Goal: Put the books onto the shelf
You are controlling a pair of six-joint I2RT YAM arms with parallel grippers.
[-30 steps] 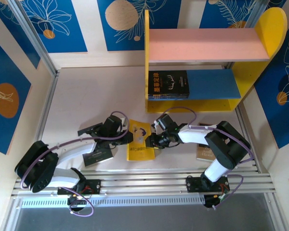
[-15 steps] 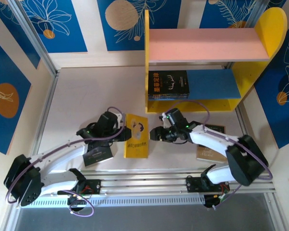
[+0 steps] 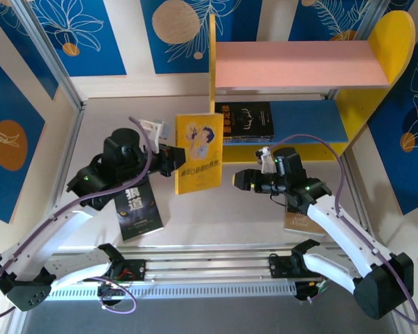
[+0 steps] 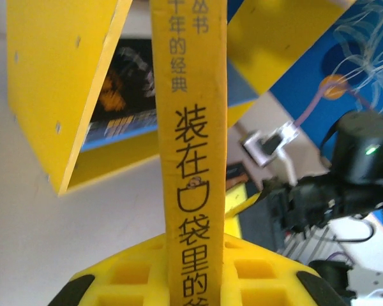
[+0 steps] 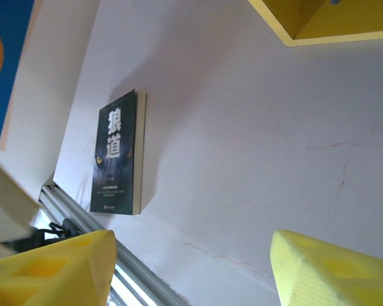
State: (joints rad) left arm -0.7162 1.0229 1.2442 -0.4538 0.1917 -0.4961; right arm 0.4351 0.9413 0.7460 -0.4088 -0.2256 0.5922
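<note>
My left gripper (image 3: 173, 154) is shut on the spine edge of the bright yellow book (image 3: 198, 153), which it holds upright above the table, just left of the shelf (image 3: 299, 64). In the left wrist view the book's spine (image 4: 190, 146) rises between the yellow fingers (image 4: 124, 274), with the shelf's yellow side panel (image 4: 57, 83) behind it. Dark books (image 3: 247, 120) lie on the blue lower board. A black book (image 3: 138, 207) lies flat on the table; the right wrist view shows this black book (image 5: 118, 153) too. My right gripper (image 3: 240, 179) hangs open and holds nothing, right of the yellow book.
A brown book (image 3: 292, 221) lies on the table, partly under the right arm. Metal rails (image 3: 216, 268) run along the near edge. Blue patterned walls close in the left, back and right sides. The pink upper board (image 3: 265, 76) is bare.
The left arm has lifted the yellow book off the table and carried it back toward the shelf. The right gripper has opened and drawn away to the right.
</note>
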